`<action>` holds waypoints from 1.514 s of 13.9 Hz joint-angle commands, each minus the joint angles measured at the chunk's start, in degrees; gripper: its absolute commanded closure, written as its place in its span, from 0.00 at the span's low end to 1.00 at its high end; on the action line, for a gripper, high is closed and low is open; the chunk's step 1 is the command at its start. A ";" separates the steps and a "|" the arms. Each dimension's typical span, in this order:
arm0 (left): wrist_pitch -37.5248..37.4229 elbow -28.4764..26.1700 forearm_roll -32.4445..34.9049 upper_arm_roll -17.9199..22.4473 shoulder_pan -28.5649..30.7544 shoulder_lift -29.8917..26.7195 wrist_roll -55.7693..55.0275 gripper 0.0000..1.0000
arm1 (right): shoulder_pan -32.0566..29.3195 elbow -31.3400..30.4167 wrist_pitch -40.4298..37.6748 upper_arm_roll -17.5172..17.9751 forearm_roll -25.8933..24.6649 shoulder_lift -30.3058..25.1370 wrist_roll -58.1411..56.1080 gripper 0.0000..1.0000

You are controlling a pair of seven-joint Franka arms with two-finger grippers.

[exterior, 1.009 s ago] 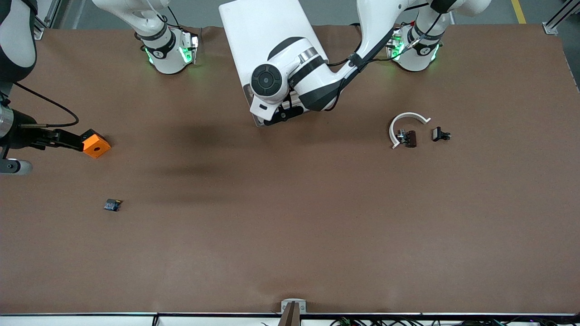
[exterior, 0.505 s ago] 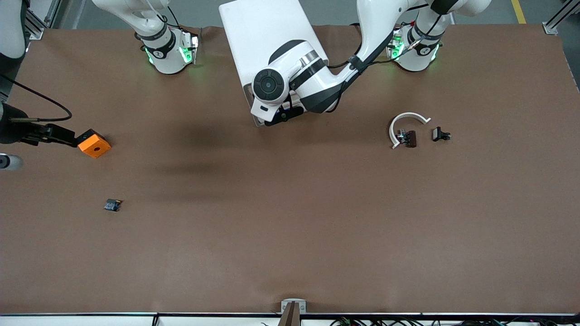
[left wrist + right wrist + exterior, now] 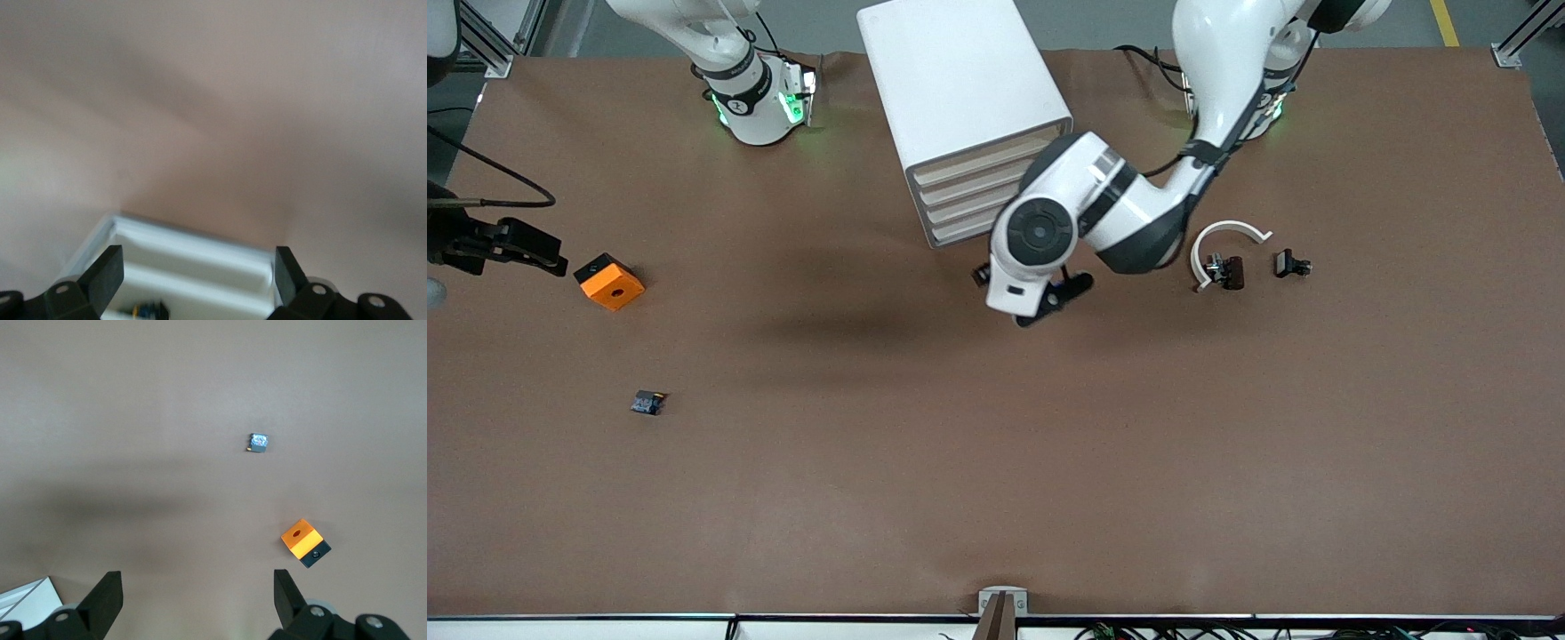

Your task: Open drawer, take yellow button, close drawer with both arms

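The white cabinet stands between the two bases, and the drawer at its top sits level with the three below. My left gripper hangs open over the table just in front of the cabinet. In the left wrist view the left gripper frames blurred white drawer ledges. The button, tiny, dark blue with a yellow end, lies on the table toward the right arm's end. It shows as the button in the right wrist view. My right gripper is open and empty beside the orange block.
The orange block with a hole lies farther from the front camera than the button. A white curved piece and two small dark parts lie toward the left arm's end. The brown table spreads wide.
My left arm has swung off the cabinet front toward the front camera, uncovering the drawers. The right gripper has drawn back from the orange block toward the table's end.
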 commanded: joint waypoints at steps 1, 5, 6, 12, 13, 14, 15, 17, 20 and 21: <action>-0.46 -0.11 7.20 4.78 -0.91 -4.57 5.01 0.00 | 0.16 -0.52 -1.88 0.05 -0.15 -3.46 0.81 0.00; -5.88 -0.38 10.04 5.76 6.54 -10.90 17.30 0.00 | 0.25 -2.10 -5.95 -0.22 1.07 -4.95 2.56 0.00; -8.60 -0.38 10.04 5.67 8.47 -12.74 20.65 0.00 | 0.51 -3.32 -5.85 -0.30 1.08 -5.82 3.18 0.00; -19.87 -3.70 9.87 5.41 21.58 -25.92 46.83 0.00 | -2.21 -13.52 -6.73 -0.30 2.31 -12.24 2.84 0.00; -20.14 -5.89 9.78 5.75 22.89 -28.82 50.62 0.00 | -2.13 -14.58 -6.73 -0.39 2.22 -13.03 2.66 0.00; -20.14 -9.31 9.78 5.93 24.56 -32.24 54.74 0.00 | -2.04 -14.85 -6.64 -0.39 2.22 -13.13 2.66 0.00; -19.80 -13.00 9.78 6.98 25.27 -35.49 58.70 0.00 | -1.69 -14.76 -6.38 -0.04 2.22 -12.95 2.66 0.00; -17.52 -19.33 9.69 9.53 25.98 -41.03 63.90 0.00 | -1.51 -14.76 -6.29 -0.04 2.22 -12.95 2.66 0.00; -10.59 -28.82 8.46 9.63 29.94 -47.46 68.93 0.00 | -1.42 -14.23 -6.64 0.05 2.13 -13.13 2.57 0.00; -7.08 -32.16 8.46 9.54 29.85 -48.96 68.94 0.00 | -1.07 -13.71 -6.29 0.13 2.13 -13.21 2.66 0.00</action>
